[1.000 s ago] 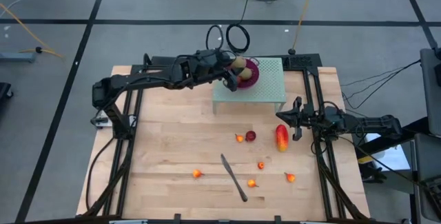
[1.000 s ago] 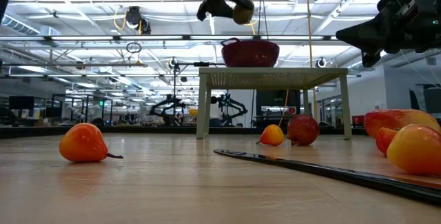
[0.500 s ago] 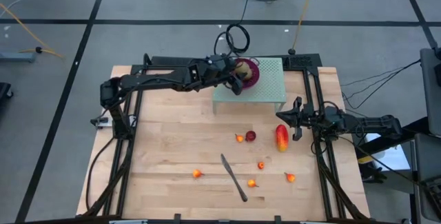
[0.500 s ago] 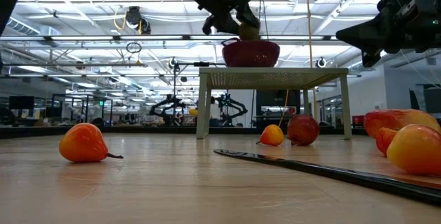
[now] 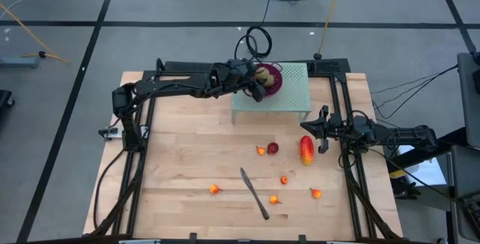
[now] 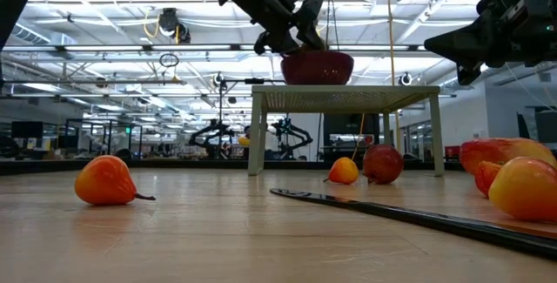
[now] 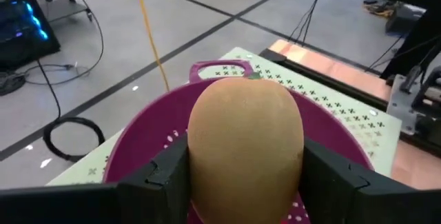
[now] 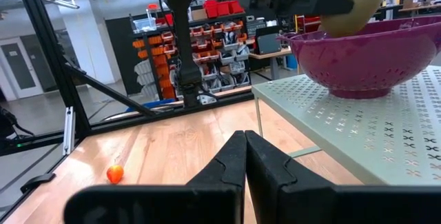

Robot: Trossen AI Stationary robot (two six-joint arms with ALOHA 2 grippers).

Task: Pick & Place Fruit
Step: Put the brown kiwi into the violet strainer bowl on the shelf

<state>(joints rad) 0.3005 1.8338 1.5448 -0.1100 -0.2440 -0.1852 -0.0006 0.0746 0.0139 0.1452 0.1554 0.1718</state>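
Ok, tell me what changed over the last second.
The left gripper, shut on the kiwi, lowered it toward the bowl; the kiwi is not yet released. The right gripper stayed parked, shut, beside the mango. The knife and the loose fruit on the table did not move.

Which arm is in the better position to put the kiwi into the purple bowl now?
The left. Its claw is shut on the kiwi directly over the purple bowl. The right claw is shut and empty, low beside the raised green stand.
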